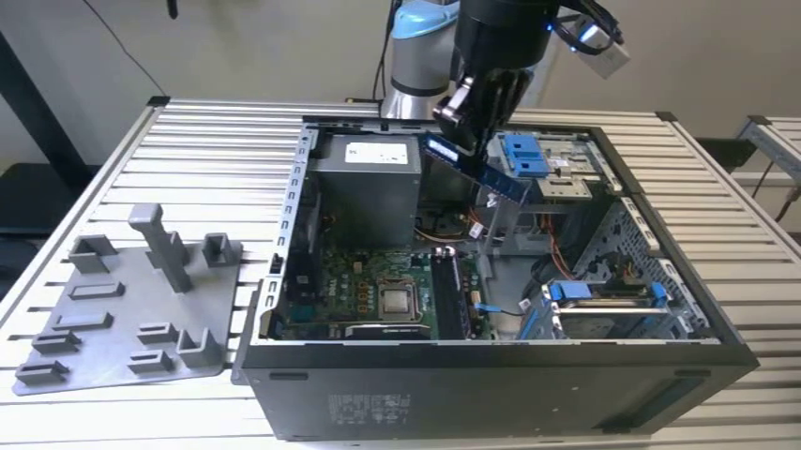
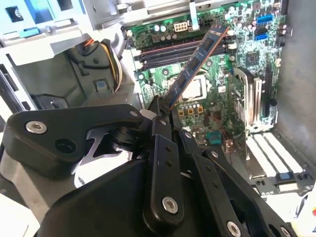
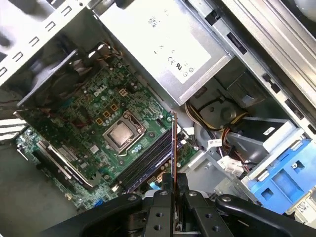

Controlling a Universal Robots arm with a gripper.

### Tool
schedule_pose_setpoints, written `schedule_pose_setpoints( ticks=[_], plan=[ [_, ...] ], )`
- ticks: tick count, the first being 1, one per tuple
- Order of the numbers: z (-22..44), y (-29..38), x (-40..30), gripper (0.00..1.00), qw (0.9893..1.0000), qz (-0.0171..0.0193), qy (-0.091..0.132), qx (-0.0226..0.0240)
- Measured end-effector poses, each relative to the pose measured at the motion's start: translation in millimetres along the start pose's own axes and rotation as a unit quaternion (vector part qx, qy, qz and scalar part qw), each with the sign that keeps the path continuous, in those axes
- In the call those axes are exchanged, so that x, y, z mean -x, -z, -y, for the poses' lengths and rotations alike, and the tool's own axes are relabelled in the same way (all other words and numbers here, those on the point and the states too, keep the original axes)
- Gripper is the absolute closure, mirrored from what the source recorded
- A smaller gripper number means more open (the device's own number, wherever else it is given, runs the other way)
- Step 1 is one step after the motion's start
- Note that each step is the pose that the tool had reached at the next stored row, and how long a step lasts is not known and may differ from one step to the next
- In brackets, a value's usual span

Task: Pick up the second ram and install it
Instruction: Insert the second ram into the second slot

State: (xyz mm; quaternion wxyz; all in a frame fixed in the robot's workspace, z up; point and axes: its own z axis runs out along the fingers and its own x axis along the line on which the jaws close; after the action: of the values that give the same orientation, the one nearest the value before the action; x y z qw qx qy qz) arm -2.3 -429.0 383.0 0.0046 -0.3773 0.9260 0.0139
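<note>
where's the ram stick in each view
Exterior view: ram tilted above the open case, held by the pincer.
Second wrist view: ram slants out from the pincer, over the motherboard.
First wrist view: ram edge-on, a thin line.
Shared landmark: CPU.

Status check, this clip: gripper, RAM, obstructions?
Gripper shut on RAM, stick tilted above open case. Not seated; slots below, apart from it. No obstruction seen.
</note>
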Motion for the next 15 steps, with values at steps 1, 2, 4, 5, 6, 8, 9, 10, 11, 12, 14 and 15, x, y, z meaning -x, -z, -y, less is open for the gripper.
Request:
schedule_pose_setpoints(
  ticks=[1, 2, 4, 5, 6, 8, 9, 10, 11, 12, 14, 15],
  plan=[
    [0.0, -0.1, 0.0, 0.86, 1.0000, 0.0001, -0.005, -0.0001],
    [0.0, -0.1, 0.0, 0.86, 1.0000, 0.0002, -0.009, -0.0002],
    [0.0, -0.2, 0.0, 0.86, 0.9998, 0.0005, -0.021, -0.0004],
    [0.0, -0.3, 0.0, 0.86, 0.9996, 0.0006, -0.027, -0.0005],
    [0.0, -0.4, 0.0, 0.86, 0.9994, 0.0008, -0.034, -0.0006],
    [0.0, -0.6, 0.0, 0.86, 0.9989, 0.0011, -0.046, -0.0008],
    [0.0, -0.6, 0.0, 0.86, 0.9986, 0.0012, -0.052, -0.0010],
    [0.0, -0.7, 0.0, 0.86, 0.9983, 0.0013, -0.058, -0.0011],
    [0.0, -0.8, 0.0, 0.86, 0.9980, 0.0014, -0.063, -0.0012],
    [0.0, -0.9, 0.0, 0.86, 0.9976, 0.0016, -0.070, -0.0013],
    [0.0, -1.1, 0.0, 0.86, 0.9964, 0.0019, -0.084, -0.0016],
    [0.0, -1.3, 0.0, 0.86, 0.9958, 0.0021, -0.092, -0.0017]
  ],
)
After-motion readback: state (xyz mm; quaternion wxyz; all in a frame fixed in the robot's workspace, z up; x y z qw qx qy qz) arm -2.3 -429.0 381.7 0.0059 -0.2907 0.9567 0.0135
